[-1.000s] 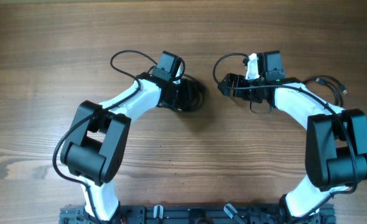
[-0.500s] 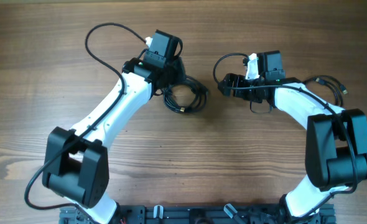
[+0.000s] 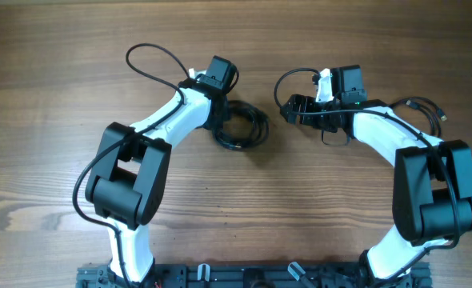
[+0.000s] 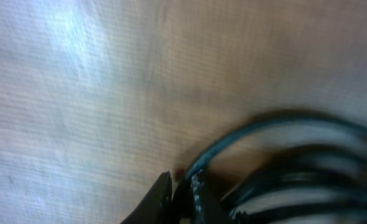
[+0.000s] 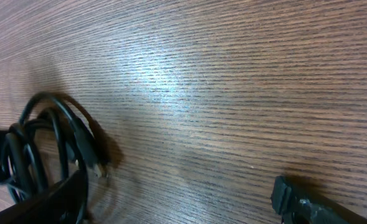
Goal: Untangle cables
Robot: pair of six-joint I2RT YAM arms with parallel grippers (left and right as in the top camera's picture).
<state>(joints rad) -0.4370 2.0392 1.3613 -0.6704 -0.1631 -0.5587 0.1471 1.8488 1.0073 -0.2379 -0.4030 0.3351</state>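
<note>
Your left gripper (image 4: 180,185) sits at the left rim of the cables (image 3: 258,134), a black coil lying mid-worktop (image 3: 52,56), slightly toward the far edge. Its fingers stand almost together against the strands, and blur hides whether they pinch one. Your right gripper (image 3: 286,110), just right of the coil and clear of it, has its fingers spread wide, holding nothing.

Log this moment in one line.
left gripper: shut on cables | right gripper: open, empty | cables: coiled on table
</note>
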